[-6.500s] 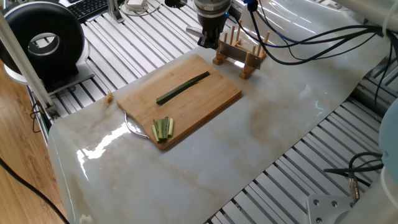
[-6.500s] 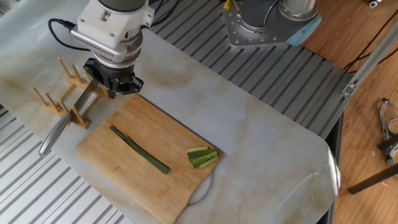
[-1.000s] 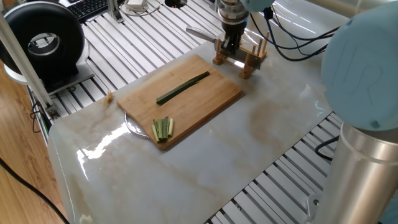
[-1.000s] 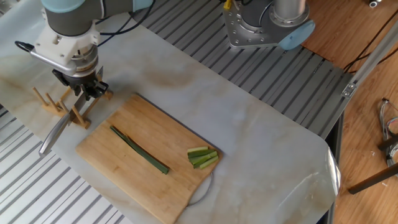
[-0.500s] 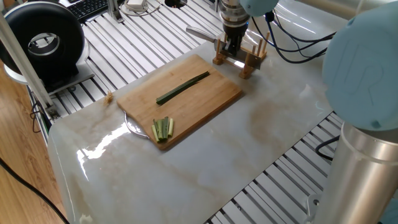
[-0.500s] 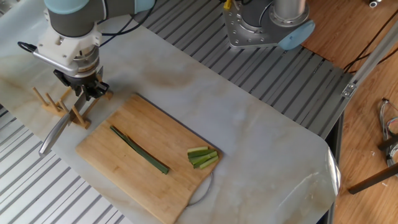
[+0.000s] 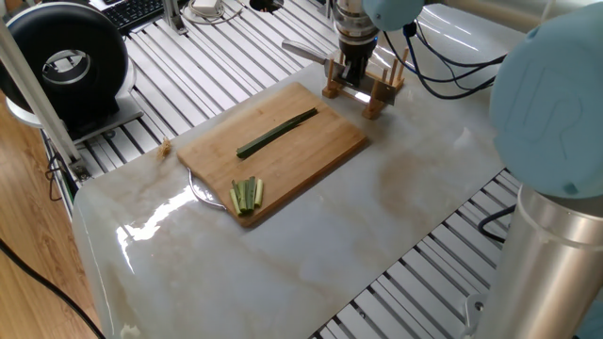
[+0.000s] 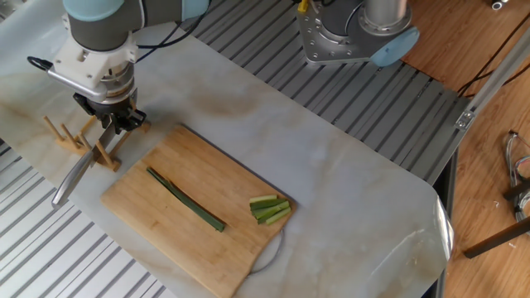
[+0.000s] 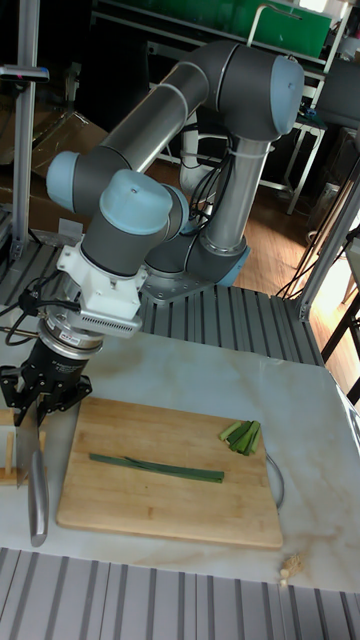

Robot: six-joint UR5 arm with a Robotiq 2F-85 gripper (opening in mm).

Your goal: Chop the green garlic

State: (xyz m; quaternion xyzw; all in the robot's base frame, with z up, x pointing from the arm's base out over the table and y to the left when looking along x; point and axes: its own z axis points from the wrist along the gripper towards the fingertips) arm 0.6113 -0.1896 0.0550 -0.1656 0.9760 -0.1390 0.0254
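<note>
Fingers (image 8: 114, 124) straddle the knife (image 8: 80, 170) blade at the rack (image 8: 83, 139); no writing readable.

So the end effector (image 8: 110, 122) is down over the wooden rack (image 8: 83, 139), right at the knife (image 8: 83, 164) sitting in it. The green garlic (image 8: 185, 199) lies whole on the cutting board (image 8: 166, 236), paler cut sticks (image 8: 270, 209) near its edge

A robotics lab: aluminium-profile bench (image 7: 236, 75), loose cables (image 7: 452, 56), keyboard (image 7: 137, 11), metal racks (image 9: 120, 30).
</note>
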